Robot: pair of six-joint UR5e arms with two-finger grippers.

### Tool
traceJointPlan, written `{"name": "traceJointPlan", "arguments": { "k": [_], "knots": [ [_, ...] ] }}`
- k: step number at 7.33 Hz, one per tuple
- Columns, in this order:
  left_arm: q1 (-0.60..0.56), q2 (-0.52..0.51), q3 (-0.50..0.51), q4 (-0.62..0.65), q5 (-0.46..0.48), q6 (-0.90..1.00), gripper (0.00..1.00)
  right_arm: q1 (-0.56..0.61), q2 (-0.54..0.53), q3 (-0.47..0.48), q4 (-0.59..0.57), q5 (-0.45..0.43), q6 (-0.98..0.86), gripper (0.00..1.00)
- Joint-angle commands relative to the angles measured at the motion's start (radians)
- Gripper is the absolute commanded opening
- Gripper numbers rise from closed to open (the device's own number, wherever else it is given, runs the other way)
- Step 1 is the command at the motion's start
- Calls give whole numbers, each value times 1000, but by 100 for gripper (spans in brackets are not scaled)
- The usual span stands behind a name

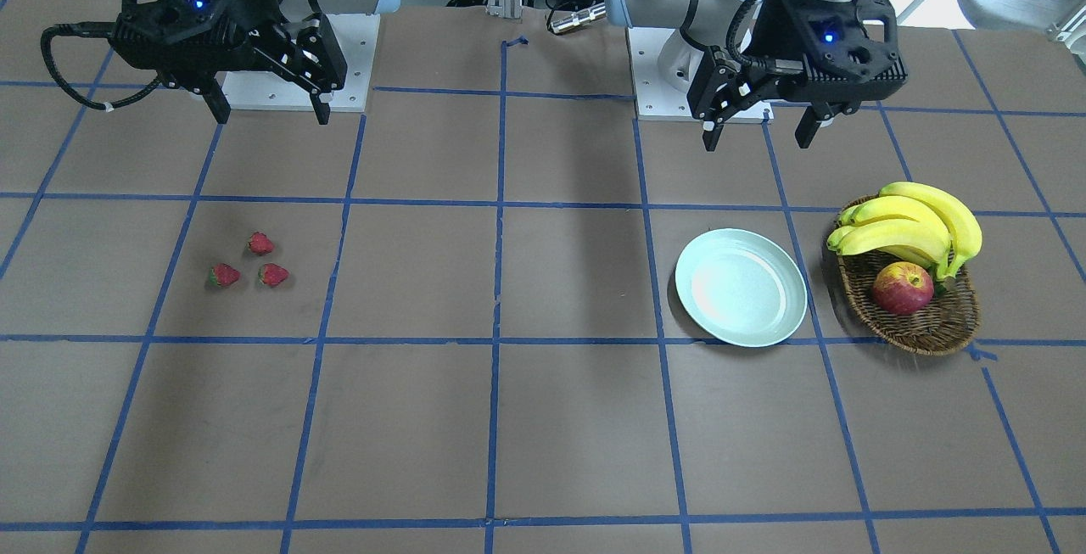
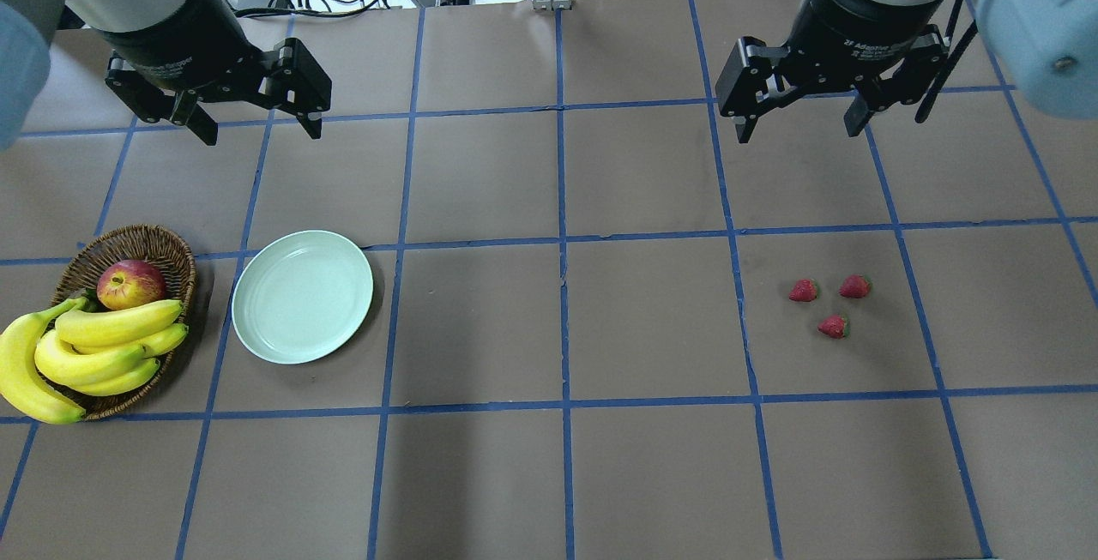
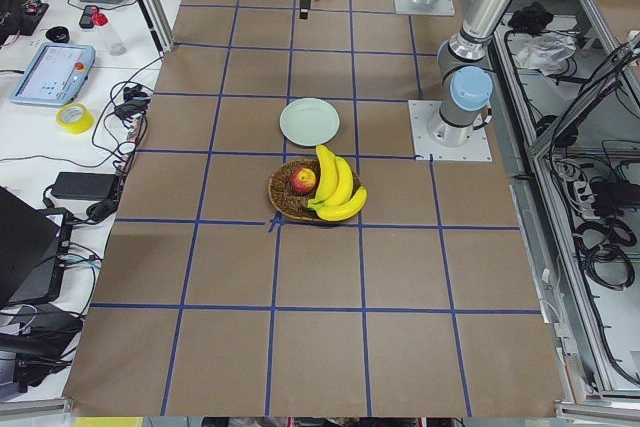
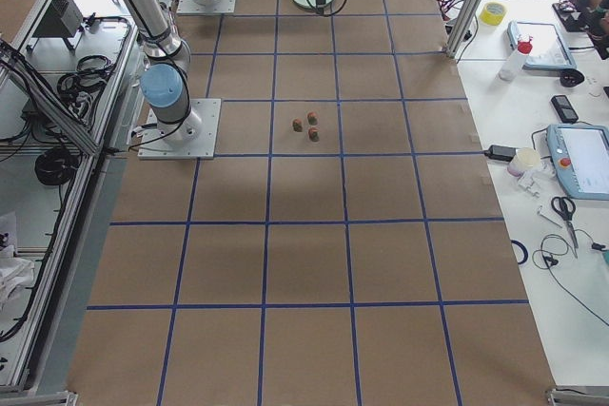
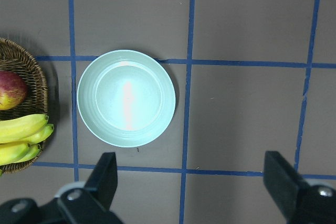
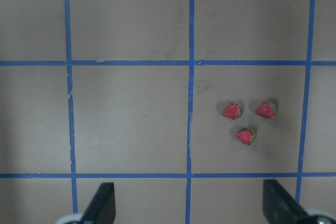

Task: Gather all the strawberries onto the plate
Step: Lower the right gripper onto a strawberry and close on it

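Three small red strawberries (image 2: 805, 290) (image 2: 854, 286) (image 2: 833, 326) lie close together on the brown table on my right side; they also show in the front view (image 1: 260, 243) and the right wrist view (image 6: 232, 110). The pale mint-green plate (image 2: 302, 296) lies empty on my left side, next to the basket; it also shows in the front view (image 1: 741, 287) and in the left wrist view (image 5: 126, 98). My left gripper (image 2: 257, 123) hangs open and empty above the table behind the plate. My right gripper (image 2: 800, 124) hangs open and empty well behind the strawberries.
A brown wicker basket (image 2: 129, 244) with a red-yellow apple (image 2: 130, 284) and a bunch of bananas (image 2: 77, 354) stands left of the plate. Blue tape lines grid the table. Cables and gear lie past the far edge.
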Motion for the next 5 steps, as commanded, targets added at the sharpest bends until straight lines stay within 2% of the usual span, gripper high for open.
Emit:
{"name": "traceJointPlan", "arguments": {
  "k": [1,2,3,4,5],
  "knots": [
    [0,2,0,0,0,-1,100,-30,39,83,-1,-6,-9,96],
    [0,0,0,0,0,-1,100,-69,62,144,-68,-6,-19,96],
    [0,0,0,0,0,0,100,-117,93,222,-154,-5,-118,92],
    [0,0,0,0,0,-1,100,-169,102,329,-285,-5,-218,91],
    [0,0,0,0,0,-1,100,-207,110,455,-482,-1,-234,92]
  ]
}}
